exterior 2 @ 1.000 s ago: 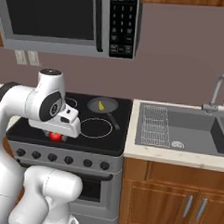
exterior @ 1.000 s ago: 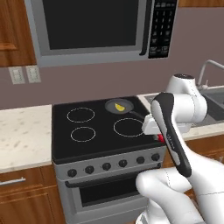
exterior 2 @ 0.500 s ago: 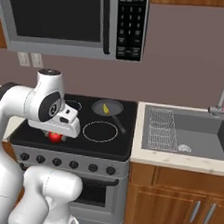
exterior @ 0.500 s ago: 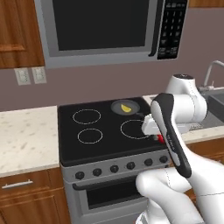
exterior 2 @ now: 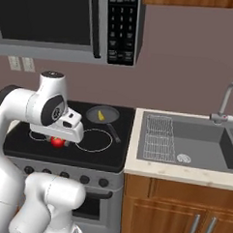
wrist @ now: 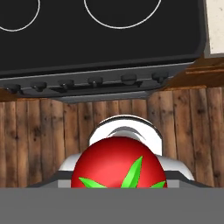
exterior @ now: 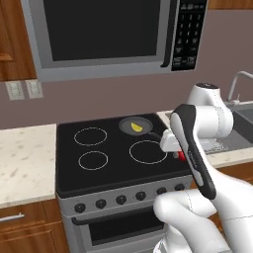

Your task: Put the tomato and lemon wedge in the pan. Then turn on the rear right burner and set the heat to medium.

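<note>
Tomato is in the gripper, fingers closed on it – in the hand view it sits close up at the bottom, red with green leaves, lower half cut off. From the right base view most of the red tomato shows under the white hand, held above the front of the cooktop; from the left base view just a red speck at the hand's edge, arm covering the rest. Fingers themselves are partly visible in all views.

Lemon wedge is already in the pan at the rear right of the cooktop. Pan handle points toward the front. Pan covers the rear right burner – its ring can't be made out. Knobs run along the stove front; markings too small to read.
</note>
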Robot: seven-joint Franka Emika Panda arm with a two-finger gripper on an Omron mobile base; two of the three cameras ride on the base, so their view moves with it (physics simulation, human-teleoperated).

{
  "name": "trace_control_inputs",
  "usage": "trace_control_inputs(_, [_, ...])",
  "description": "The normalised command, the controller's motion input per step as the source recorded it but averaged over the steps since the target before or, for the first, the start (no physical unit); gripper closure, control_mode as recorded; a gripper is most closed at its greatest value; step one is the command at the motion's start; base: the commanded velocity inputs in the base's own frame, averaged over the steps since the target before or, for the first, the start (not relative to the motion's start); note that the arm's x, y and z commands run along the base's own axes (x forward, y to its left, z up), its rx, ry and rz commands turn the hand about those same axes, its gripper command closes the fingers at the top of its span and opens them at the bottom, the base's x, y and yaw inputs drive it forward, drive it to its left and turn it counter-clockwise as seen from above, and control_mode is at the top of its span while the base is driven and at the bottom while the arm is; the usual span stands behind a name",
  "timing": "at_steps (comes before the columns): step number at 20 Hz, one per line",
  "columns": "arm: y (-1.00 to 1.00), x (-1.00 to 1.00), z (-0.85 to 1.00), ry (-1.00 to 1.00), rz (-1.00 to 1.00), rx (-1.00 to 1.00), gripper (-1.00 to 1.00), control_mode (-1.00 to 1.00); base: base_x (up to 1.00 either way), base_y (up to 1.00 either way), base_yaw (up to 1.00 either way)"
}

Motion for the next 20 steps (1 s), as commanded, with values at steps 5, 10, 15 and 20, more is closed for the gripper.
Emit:
trace_control_inputs(5, [0.00,0.00,0.00,0.00,0.00,0.00,1.00,1.00,-0.09,-0.22,0.00])
trace_control_inputs(10, [0.00,0.00,0.00,0.00,0.00,0.00,1.00,1.00,-0.02,-0.19,0.00])
trace_control_inputs(15, [0.00,0.00,0.00,0.00,0.00,0.00,1.00,1.00,0.03,-0.18,0.00])
trace_control_inputs(20, [0.00,0.00,0.00,0.00,0.00,0.00,1.00,1.00,-0.12,-0.36,0.00])
